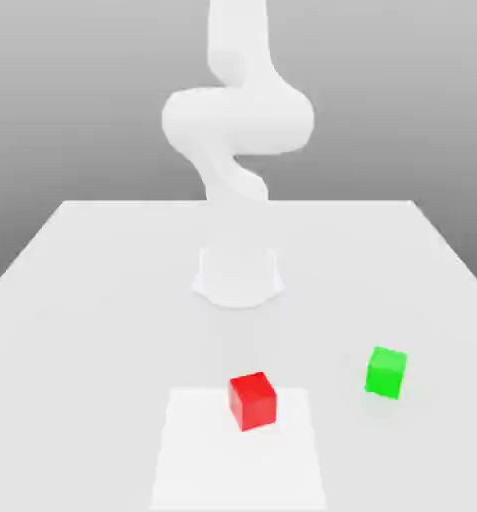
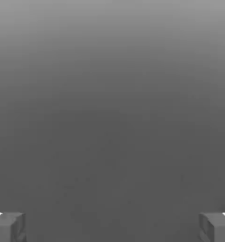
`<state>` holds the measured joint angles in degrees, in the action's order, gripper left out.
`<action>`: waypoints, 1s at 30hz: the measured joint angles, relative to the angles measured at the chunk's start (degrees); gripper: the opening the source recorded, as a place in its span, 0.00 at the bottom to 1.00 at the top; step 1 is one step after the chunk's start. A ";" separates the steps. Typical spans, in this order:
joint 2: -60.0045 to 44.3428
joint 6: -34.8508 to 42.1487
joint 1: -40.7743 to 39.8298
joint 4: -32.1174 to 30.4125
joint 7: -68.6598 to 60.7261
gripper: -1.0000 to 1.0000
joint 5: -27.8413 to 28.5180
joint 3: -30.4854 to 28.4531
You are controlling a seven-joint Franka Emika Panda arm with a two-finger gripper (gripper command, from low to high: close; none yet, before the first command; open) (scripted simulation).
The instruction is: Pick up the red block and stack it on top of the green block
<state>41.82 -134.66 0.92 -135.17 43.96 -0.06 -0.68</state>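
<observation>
The red block (image 1: 252, 400) is a small cube with smooth, shiny faces and sharp edges. It sits flat on the counter (image 1: 82, 300), on a paler square patch (image 1: 192, 460) near the front edge, close to the back of that patch. The green block (image 1: 385, 372) is the same kind of cube — smooth, plain and about the same size. It rests on the counter toward the exterior view's right of the red one, a little farther back, and the two are apart, not touching.

The counter is flat, white and bare-looking, with no marks or bumps. The robot arm (image 1: 237, 120) is white too, made of thick round parts that bend like a curled tube, and it stands on a round base (image 1: 238, 278) behind the blocks.

In the hand view the gripper (image 2: 112, 227) has two grey, blocky fingertips (image 2: 8, 228) — spread far apart, one at each side. Nothing is between them, and they touch nothing.
</observation>
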 joint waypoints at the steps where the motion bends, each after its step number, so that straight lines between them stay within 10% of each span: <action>1: -1.99 -1.37 0.44 -1.60 -0.95 0.50 -0.06 -0.32; 17: -35.79 -24.73 5.49 -27.40 -15.38 0.50 0.35 -2.87; 24: -51.39 -37.56 4.52 -27.44 -18.15 0.50 -1.88 -1.07; 25: -53.07 -38.99 4.18 -27.22 -18.32 0.00 -2.13 -0.66; 30: -53.06 -38.93 4.13 -27.22 -18.19 0.00 -2.00 -0.64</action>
<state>-11.24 -173.59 5.05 -162.39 25.78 -2.06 -1.33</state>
